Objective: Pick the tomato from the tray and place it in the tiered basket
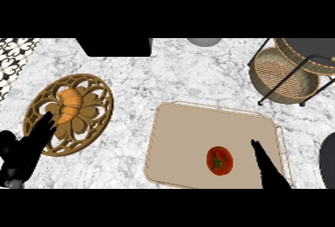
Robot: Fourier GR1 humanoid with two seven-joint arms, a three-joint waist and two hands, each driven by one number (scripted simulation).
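Note:
A red tomato with a green stem lies on the beige tray, toward its near right part. My right hand rises from the lower edge just right of the tomato, fingers straight and apart from it. The tiered wicker basket with a black wire frame stands at the far right corner. At the lower left, my left hand rests open with its fingers up, over the edge of a wooden trivet.
A carved round wooden trivet at the left carries a croissant. A black object and a grey round thing sit at the counter's far edge. A dark shape shows at the right edge.

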